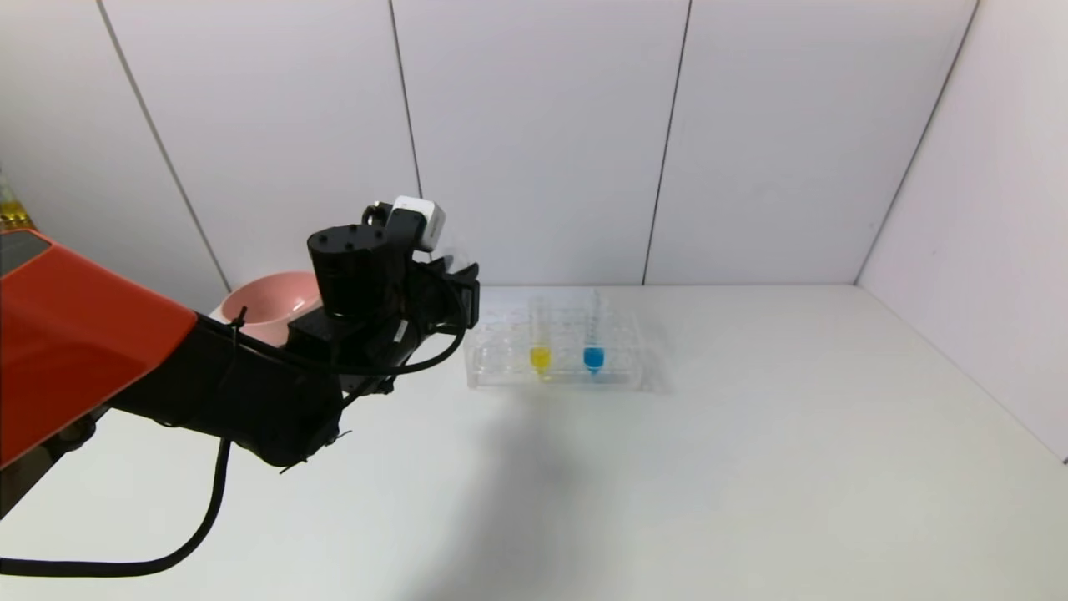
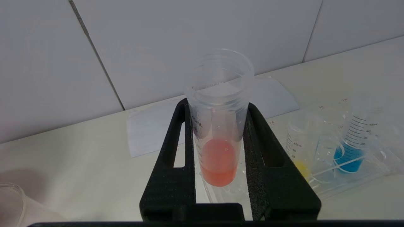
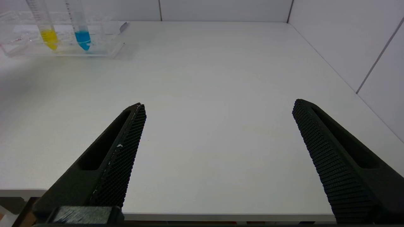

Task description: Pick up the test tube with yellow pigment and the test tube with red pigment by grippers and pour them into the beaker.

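My left gripper (image 2: 217,106) is shut on the test tube with red pigment (image 2: 217,164) and holds it upright in the air, clear of the rack (image 1: 501,367). In the head view the left gripper (image 1: 457,294) hides this tube. The test tube with yellow pigment (image 1: 540,356) stands in the rack and also shows in the left wrist view (image 2: 300,151) and the right wrist view (image 3: 48,33). My right gripper (image 3: 217,105) is open and empty over the table's front edge. A clear curved rim (image 2: 9,201) shows at the edge; I cannot tell if it is the beaker.
A tube with blue liquid (image 1: 593,356) stands right of the yellow one. A pink bowl (image 1: 267,305) sits at the back left, partly behind my left arm. A white paper sheet (image 2: 151,132) lies by the wall. White panels close the back and right sides.
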Available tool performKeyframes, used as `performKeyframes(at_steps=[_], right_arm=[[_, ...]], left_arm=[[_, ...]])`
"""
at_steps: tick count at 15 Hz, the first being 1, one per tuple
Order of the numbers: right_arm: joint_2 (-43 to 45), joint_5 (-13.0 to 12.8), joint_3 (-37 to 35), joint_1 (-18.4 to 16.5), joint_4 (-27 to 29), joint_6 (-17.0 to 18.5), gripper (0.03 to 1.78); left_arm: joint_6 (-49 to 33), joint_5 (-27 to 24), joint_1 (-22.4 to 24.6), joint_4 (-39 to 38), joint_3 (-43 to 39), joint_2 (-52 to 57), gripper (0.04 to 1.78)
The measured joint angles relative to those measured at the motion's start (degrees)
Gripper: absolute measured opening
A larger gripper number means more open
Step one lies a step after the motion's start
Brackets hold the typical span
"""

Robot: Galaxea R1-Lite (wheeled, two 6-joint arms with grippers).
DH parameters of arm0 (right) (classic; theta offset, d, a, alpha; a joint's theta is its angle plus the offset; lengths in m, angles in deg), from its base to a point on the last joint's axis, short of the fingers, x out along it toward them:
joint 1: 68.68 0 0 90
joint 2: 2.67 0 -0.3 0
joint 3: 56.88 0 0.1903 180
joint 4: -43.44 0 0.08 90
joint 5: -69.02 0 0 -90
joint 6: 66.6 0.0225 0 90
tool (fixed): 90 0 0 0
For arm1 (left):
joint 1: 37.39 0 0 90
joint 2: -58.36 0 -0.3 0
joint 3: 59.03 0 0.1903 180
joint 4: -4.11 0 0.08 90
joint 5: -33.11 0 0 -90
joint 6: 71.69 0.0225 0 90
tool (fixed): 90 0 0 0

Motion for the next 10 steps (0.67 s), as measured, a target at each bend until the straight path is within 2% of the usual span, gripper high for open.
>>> performKeyframes(at_steps=[5,10], right_arm=[[0.0,0.0,0.0,0.0,0.0,0.0,1.7],[0.0,0.02,0.0,0.0,0.0,0.0,1.7]], left_arm=[[-0.13,0.09,1.07,5.27,0.3,4.8,0.47],[-0.13,-0.13,5.16,8.96,1.27,8.02,0.47]])
